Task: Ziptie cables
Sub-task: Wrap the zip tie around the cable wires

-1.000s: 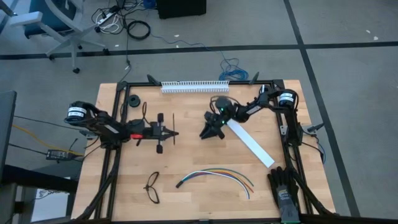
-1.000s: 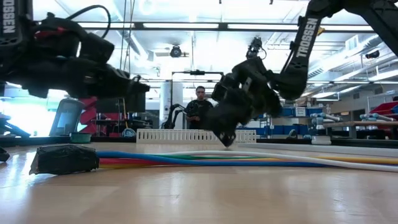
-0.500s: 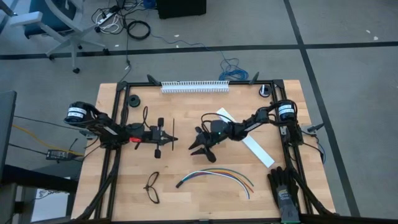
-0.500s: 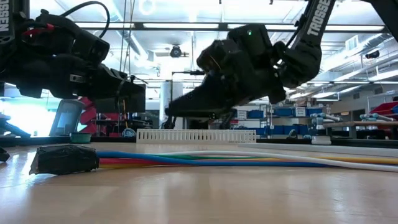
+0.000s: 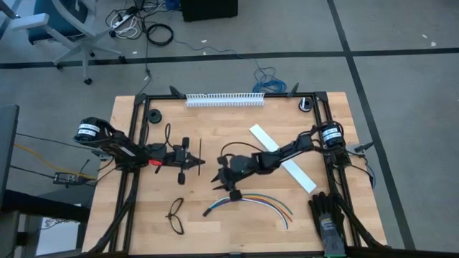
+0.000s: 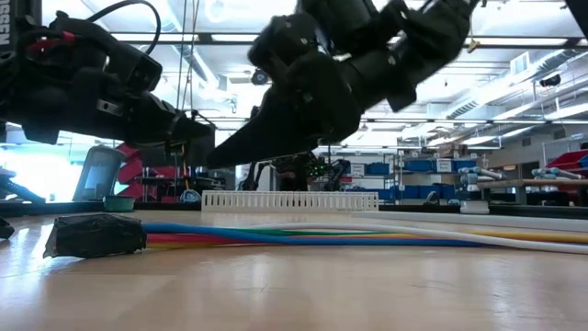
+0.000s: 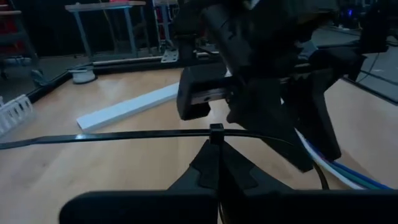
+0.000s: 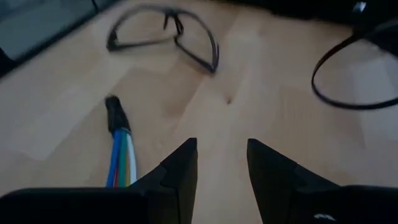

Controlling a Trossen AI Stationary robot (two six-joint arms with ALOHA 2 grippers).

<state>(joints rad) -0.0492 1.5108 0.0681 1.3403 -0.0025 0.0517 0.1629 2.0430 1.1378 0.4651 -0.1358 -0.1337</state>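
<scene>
The cables (image 5: 251,202) lie on the table near its front edge in a curved bundle of white, blue, green and yellow wires. Their dark end (image 8: 115,112) points toward the table's left. My right gripper (image 5: 219,183) hangs open just above and on the far side of that dark end, touching nothing; the right wrist view shows the gap between its fingers (image 8: 222,163). My left gripper (image 5: 193,159), left of centre, is shut on the ziptie (image 5: 200,149), a thin dark strip running from far to near. My left gripper pinches the ziptie about its middle (image 7: 216,130) between its two fingertips. The fingers come level from the table's left and lie across the strip. The ziptie is held above the table, one half (image 7: 93,137) straight and the other half bending downward.
Black thin-framed glasses (image 5: 176,215) lie left of the cables' dark end. A wide flat white strip (image 5: 283,158) lies under my right arm. A white toothed rail (image 5: 224,99) sits at the far edge, and a black glove (image 5: 328,218) at the near right corner.
My right gripper has swung from beside the white strip toward the table's near left, to a place over the cables' dark end, and its wrist has rolled on the way. Its fingers have stayed open.
</scene>
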